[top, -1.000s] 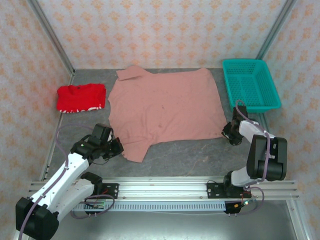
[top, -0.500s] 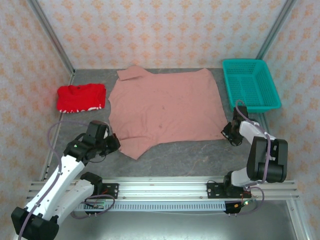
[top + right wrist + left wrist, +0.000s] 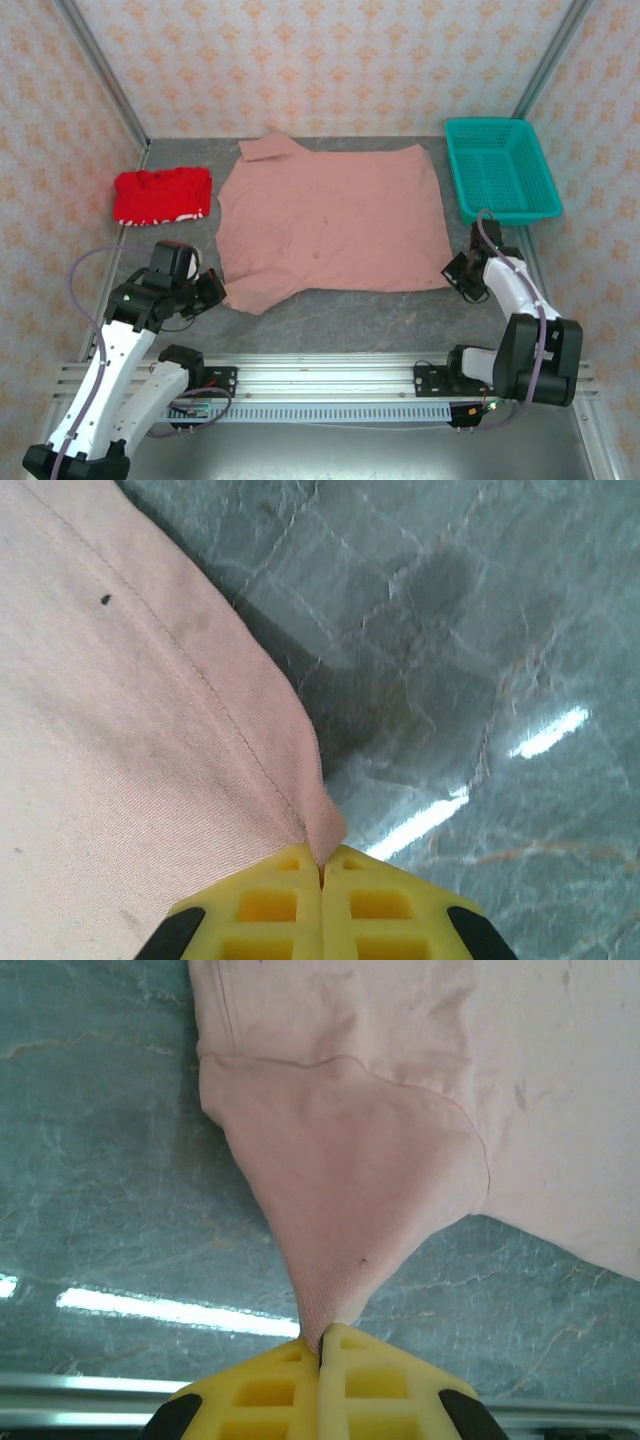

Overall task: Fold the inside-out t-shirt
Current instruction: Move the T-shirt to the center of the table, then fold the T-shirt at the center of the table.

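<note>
The table (image 3: 390, 305) is carrying the inside-out t-shirt (image 3: 330, 225), which is lying spread flat across its middle with one long edge facing my bases, so each arm is reaching a near corner. The teal basket (image 3: 500, 170) is sitting off to the right and the red garment (image 3: 162, 195) off to the left, both apart from the shirt. My left gripper (image 3: 322, 1345) is pinching the near-left corner with its jaws closed, drawing the cloth taut to a point. My right gripper (image 3: 321, 860) is clamping the near-right hem corner the same way. I am probably holding both to carry that edge over, though I cannot tell whether it is lifting.
</note>
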Robot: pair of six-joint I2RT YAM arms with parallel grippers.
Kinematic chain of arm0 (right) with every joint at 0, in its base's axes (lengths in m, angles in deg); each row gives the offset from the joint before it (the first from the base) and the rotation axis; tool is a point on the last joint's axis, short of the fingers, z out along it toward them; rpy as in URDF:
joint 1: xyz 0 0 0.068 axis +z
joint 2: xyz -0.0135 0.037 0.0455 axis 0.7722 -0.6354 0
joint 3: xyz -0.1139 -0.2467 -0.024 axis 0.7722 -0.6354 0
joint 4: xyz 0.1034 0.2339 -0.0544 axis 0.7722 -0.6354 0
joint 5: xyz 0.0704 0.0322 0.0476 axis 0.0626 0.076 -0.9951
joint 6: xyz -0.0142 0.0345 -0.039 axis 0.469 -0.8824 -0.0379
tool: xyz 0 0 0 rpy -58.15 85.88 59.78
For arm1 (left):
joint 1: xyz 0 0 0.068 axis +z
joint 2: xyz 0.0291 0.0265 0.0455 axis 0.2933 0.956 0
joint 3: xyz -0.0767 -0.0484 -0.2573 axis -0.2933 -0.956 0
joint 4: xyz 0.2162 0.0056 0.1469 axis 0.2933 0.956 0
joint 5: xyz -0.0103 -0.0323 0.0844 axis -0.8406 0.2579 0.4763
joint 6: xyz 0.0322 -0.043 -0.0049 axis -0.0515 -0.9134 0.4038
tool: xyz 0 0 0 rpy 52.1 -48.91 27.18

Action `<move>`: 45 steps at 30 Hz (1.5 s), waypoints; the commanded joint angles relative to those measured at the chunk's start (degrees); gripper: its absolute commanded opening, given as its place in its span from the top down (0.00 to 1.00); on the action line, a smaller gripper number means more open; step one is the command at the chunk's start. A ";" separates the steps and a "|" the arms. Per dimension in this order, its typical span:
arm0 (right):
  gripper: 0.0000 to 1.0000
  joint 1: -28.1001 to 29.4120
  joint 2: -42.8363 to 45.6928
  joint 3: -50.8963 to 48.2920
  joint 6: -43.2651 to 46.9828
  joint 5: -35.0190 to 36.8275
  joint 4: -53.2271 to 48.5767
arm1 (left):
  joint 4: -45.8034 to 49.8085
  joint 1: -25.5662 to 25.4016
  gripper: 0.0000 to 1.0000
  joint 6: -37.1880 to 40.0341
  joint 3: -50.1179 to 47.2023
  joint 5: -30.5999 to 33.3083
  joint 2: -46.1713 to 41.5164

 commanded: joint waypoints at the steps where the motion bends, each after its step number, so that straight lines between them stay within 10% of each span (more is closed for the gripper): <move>1: 0.96 -0.05 4.49 -1.39 -3.88 -1.29 -5.05 | 6.21 0.88 1.00 1.55 2.58 -0.05 -0.25; 45: 0.91 9.40 -29.42 32.89 9.99 11.42 1.25 | -19.72 10.70 1.00 11.34 29.51 1.89 46.81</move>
